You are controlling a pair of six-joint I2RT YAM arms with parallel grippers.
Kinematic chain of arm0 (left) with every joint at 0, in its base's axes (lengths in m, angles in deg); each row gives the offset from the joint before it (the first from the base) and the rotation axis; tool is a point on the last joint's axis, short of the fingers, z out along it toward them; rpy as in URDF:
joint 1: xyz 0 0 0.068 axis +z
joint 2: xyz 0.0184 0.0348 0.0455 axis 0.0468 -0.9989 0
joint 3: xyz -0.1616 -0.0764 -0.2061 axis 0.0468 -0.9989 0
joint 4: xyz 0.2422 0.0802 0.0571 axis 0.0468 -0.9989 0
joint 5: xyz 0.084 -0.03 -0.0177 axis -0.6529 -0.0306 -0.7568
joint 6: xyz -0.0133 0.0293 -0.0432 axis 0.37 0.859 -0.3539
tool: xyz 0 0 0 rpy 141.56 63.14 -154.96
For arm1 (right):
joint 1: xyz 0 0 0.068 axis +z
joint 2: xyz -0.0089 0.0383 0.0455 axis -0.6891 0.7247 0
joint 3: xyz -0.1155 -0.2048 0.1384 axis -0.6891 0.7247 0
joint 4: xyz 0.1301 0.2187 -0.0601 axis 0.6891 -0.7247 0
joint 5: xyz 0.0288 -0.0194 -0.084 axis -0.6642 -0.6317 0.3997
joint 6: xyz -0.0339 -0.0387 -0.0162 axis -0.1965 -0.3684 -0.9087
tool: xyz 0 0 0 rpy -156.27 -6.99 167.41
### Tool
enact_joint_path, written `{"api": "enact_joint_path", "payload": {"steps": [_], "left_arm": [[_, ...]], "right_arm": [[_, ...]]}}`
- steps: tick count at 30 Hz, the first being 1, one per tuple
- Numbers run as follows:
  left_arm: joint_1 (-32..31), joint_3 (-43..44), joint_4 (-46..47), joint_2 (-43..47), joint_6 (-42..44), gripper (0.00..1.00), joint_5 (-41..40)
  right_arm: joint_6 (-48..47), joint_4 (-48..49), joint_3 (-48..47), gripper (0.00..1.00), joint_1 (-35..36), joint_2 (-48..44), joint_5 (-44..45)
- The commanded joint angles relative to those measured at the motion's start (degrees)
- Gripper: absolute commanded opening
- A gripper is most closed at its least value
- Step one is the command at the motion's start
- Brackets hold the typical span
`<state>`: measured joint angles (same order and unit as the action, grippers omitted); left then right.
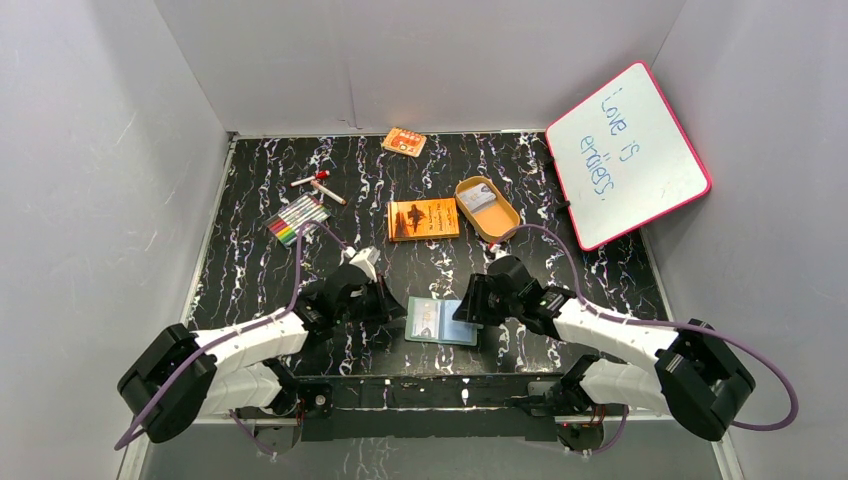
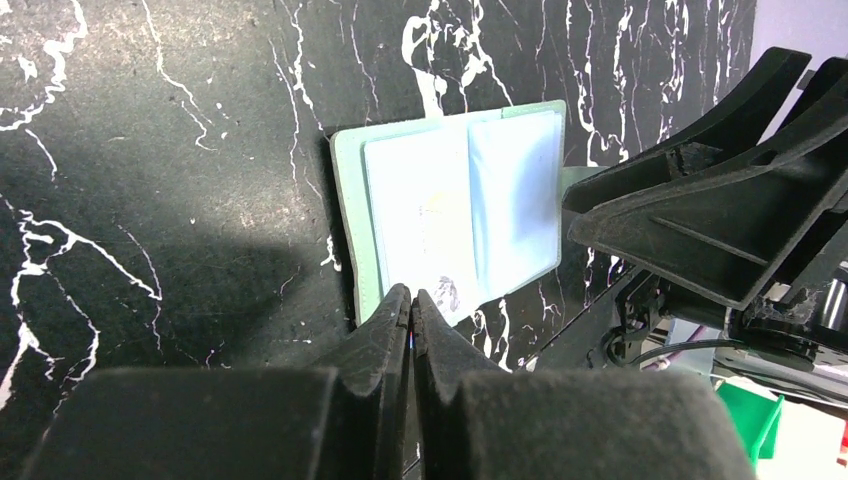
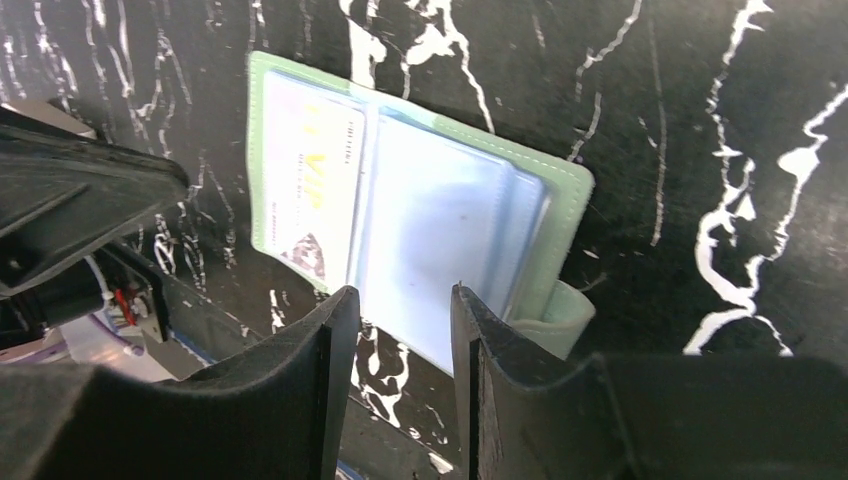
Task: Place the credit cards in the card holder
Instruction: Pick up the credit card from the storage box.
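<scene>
The card holder [image 1: 441, 321] lies open on the black marbled table between my two grippers, grey-green with pale blue and clear pockets [image 2: 515, 200]. A white credit card [image 3: 308, 190] with gold lettering lies flat in its left pocket. My left gripper [image 2: 411, 296] is shut, its tips over the holder's near left edge, and I see no card held between them. The right gripper [image 3: 400, 298] is open over the near edge of the right-hand page, beside the snap tab [image 3: 560, 320], with nothing between its fingers.
An orange book [image 1: 423, 218] and a tan oval tin [image 1: 500, 220] with a pale card-like item inside sit behind the holder. Farther back lies a small orange patterned card [image 1: 404, 141]. Markers [image 1: 298, 218] are at the left. A pink-framed whiteboard [image 1: 628, 153] leans at the right.
</scene>
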<state>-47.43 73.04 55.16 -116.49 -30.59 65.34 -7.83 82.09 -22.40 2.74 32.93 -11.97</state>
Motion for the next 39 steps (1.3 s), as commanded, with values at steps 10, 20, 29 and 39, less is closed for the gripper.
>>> {"api": "enact_joint_path", "payload": {"steps": [10, 20, 29, 39], "left_arm": [[0.0, 2.7, -0.8, 4.1, 2.1, 0.06, -0.7], [0.0, 5.8, 1.5, -1.7, 2.9, 0.03, 3.0], [0.1, 6.1, -13.3, 12.5, 4.0, 0.39, -13.0], [0.1, 6.6, -25.1, 22.8, 0.2, 0.82, -26.8]], "right_arm": [[0.1, -2.0, 2.8, 0.43, -0.7, -2.7, 5.9], [-1.6, -3.3, 1.5, 0.44, -1.3, -5.4, 7.1], [-10.3, -15.6, -21.0, 0.60, -9.2, -3.4, 22.3], [3.1, 8.7, -26.4, 0.63, -25.4, 13.1, 13.2]]}}
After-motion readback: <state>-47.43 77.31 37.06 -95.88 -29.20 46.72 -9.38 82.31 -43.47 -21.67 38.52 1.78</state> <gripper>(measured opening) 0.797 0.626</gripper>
